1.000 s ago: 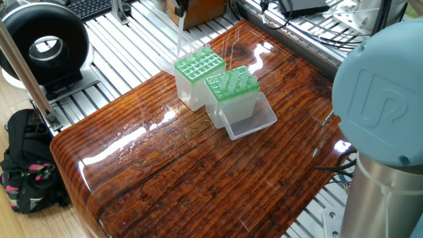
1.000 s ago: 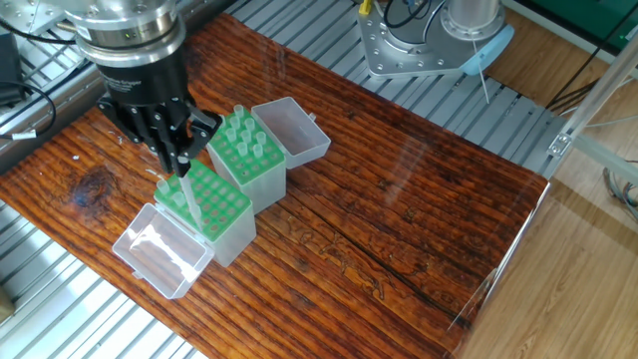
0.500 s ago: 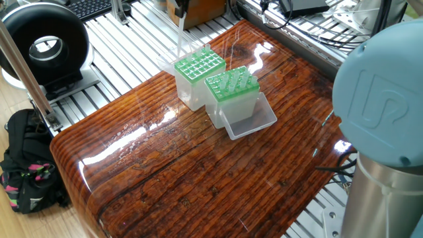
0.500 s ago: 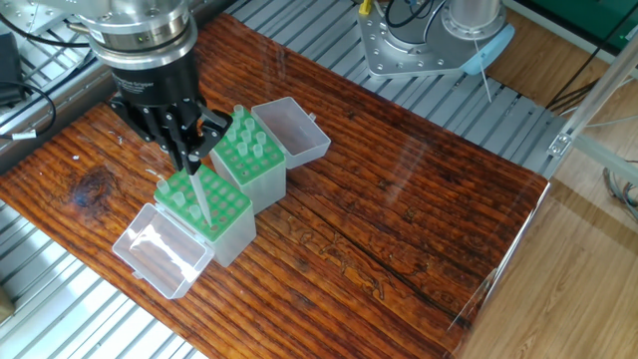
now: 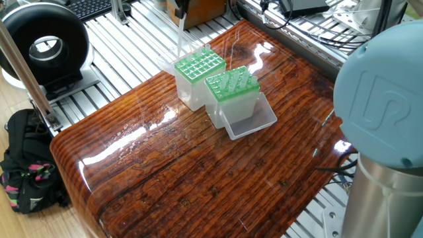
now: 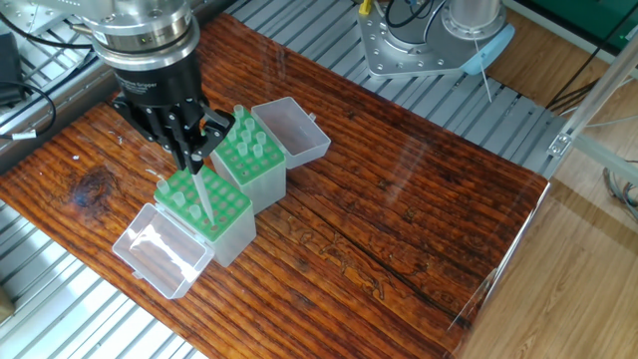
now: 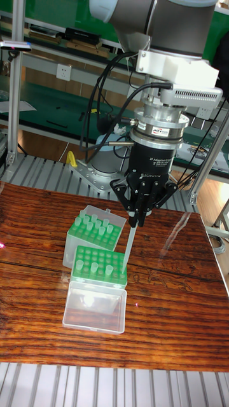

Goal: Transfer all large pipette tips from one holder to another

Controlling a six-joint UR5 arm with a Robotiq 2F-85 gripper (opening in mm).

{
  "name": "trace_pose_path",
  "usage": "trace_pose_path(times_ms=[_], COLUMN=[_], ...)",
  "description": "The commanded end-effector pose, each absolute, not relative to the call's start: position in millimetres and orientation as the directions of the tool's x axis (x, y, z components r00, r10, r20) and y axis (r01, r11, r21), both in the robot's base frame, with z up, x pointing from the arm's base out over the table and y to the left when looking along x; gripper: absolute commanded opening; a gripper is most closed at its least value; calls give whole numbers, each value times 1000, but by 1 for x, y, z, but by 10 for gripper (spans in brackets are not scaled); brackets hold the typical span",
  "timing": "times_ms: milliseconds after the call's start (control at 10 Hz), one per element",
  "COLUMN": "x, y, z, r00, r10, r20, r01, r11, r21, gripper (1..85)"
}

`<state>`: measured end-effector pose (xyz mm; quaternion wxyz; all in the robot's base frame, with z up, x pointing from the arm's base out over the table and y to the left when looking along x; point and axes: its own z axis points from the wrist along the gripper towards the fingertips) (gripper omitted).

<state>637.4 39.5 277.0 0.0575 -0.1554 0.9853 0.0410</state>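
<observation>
My gripper is shut on one large pipette tip, a translucent cone that hangs point down over the green rack of the nearer holder. In the tall fixed view the gripper holds that pipette tip by the rack's right near corner. Whether the point is in a hole cannot be told. This nearer holder carries a few tips at one end. The second holder beside it holds several upright tips. In one fixed view the held tip hangs above the two holders.
Each holder has a clear lid lying open on the wooden table: one by the table's edge, one on the far side. Aluminium rails surround the table. The robot's base stands beyond the table.
The gripper has shifted slightly sideways along the nearer holder with the tip in its grasp. Since half a second ago it has hardly moved.
</observation>
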Motion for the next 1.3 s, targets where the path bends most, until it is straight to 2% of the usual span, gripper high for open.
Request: trace_pose_path(times_ms=[0,1200], x=[637,642], y=[42,41], z=[277,272], r00=[-945,-945], r10=[-303,-300], r20=[-124,-131], r01=[-314,-311], r11=[947,948], r21=[75,68], gripper=[103,107])
